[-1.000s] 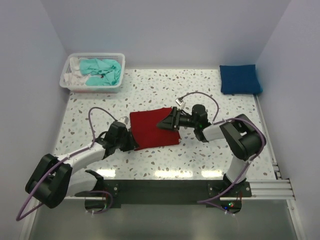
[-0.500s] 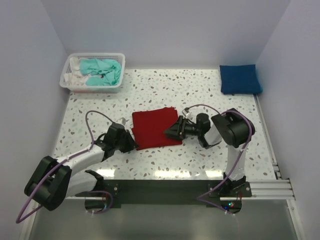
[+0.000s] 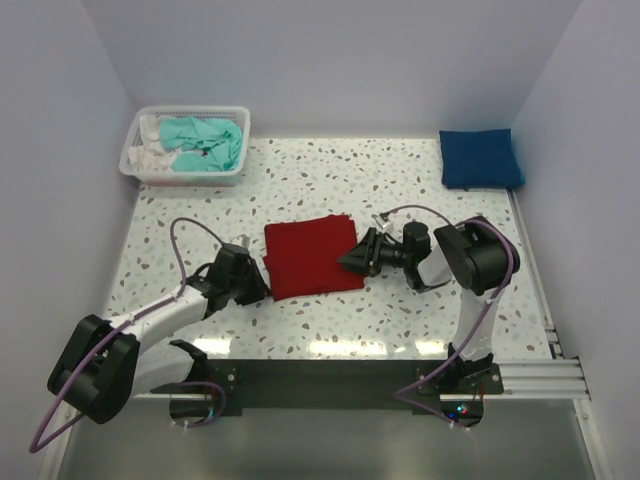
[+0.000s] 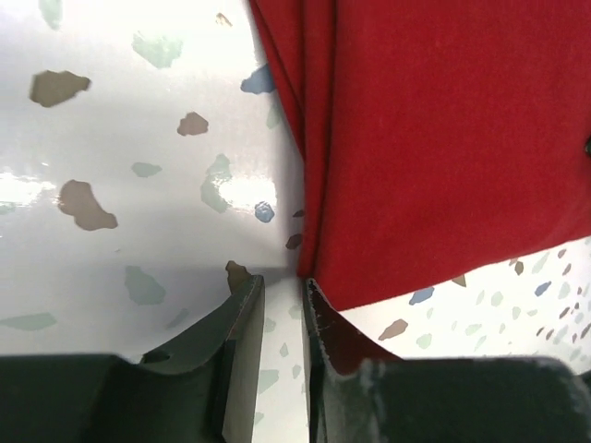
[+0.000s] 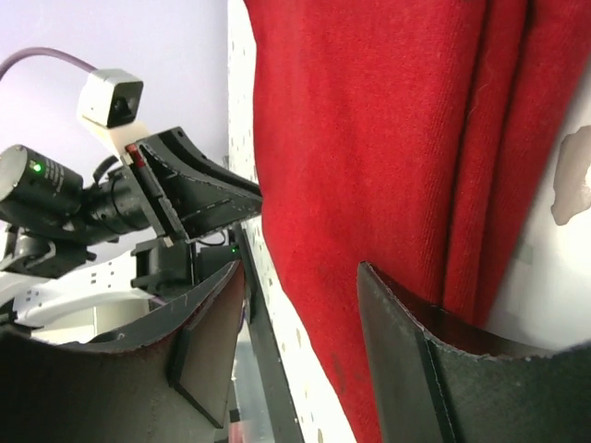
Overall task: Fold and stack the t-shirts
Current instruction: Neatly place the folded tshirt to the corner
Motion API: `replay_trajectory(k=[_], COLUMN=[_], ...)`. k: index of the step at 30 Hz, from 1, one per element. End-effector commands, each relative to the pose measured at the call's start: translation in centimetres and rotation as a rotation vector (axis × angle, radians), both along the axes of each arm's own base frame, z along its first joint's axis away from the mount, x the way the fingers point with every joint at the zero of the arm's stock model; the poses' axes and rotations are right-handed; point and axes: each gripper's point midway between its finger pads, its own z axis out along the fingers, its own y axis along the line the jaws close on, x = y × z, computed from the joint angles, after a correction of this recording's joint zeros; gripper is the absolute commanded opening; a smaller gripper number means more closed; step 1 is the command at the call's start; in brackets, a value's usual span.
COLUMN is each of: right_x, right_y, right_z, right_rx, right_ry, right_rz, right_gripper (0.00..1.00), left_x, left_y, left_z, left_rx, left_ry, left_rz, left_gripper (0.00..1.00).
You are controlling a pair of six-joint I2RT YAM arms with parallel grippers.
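Between left gripper [image 3: 258, 284] and right gripper [image 3: 357, 260]: red shirt [image 3: 312, 257] folded flat on counter [image 3: 300, 180] | left backed off its edge, barely apart, empty | right withdrew to opposite edge, wide apart (nothing pinched) | fold likely done; blue shirt [image 3: 480, 158] well beyond right gripper, stacking pending

No text, label, brand, no. or sign can be read in any of the views.
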Motion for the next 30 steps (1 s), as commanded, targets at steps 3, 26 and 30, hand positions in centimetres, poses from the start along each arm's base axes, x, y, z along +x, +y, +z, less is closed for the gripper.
replay_trajectory(k=[3,26,30], right_x=[0.0,-1.2,-2.4], right_y=[-0.7,-23.4,-23.5], right_z=[1.0,5.6,5.1], right_rx=[-0.005,-1.022,-1.020], right_ry=[-0.030,0.111,0.130], right_rz=[-0.012,-0.545,-0.538], right_gripper=[0.57,0.99,0.99], left_x=[2.5,2.9,2.2], left_y=[1.2,-22.4,-24.4], left_z=[3.3,8.2,7.3], left_rx=[0.146,0.590,0.645], left_ry=[-0.090,-0.553,-0.580], left_rz=[-0.025,-0.905,-0.990], left_gripper=[0.36,0.76,0.70])
